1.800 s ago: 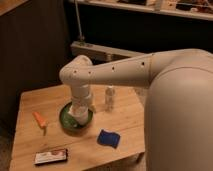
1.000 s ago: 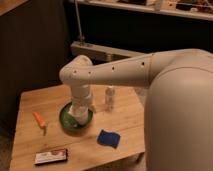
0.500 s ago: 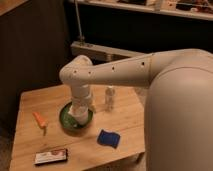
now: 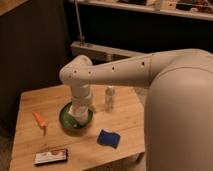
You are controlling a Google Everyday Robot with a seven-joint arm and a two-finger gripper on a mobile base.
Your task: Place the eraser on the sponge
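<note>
The eraser point(image 4: 51, 156), a flat black block with a white label face, lies near the front left edge of the wooden table point(image 4: 30, 102). The dark blue sponge point(image 4: 108, 138) rests flat to its right, near the front middle. My arm reaches in from the right, and its white wrist hangs over the green plate point(image 4: 65, 118) at the table's centre. The gripper point(image 4: 80, 114) is at the arm's lower end, high above the plate, well apart from both eraser and sponge.
An orange carrot point(image 4: 39, 120) lies left of the plate. A small clear bottle point(image 4: 109, 97) stands right of my wrist. The robot's large white body fills the right side. A dark wall and a shelf stand behind the table.
</note>
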